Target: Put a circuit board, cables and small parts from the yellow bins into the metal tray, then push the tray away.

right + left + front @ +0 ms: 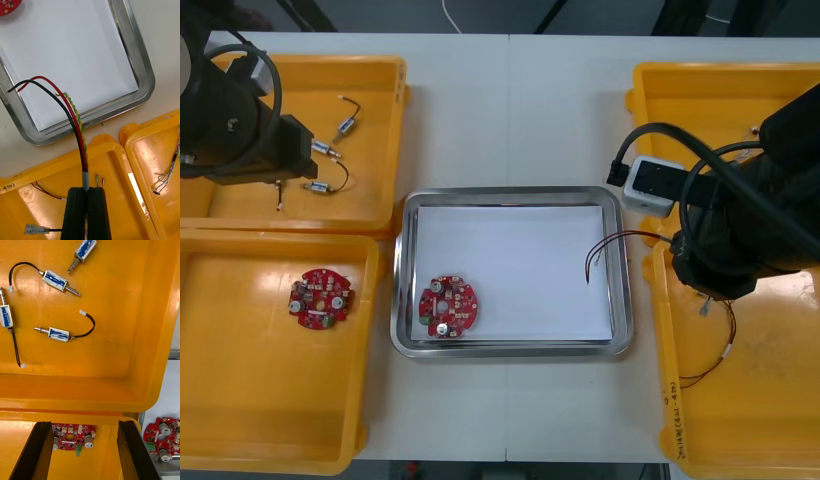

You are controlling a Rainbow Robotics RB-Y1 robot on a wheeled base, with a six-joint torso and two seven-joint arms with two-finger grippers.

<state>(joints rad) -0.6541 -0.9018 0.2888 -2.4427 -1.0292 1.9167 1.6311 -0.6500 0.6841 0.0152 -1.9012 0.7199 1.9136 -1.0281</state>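
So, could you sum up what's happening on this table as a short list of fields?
tray: holds one circuit board, by its near left corner
right gripper: shut on cables, their loose ends over the tray's right side
left gripper: open, above the left bins
left bins: second circuit board in the near one, small metal parts in the far one

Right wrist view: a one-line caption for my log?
Right gripper shut on a red, black and yellow cable, its end reaching over the tray.
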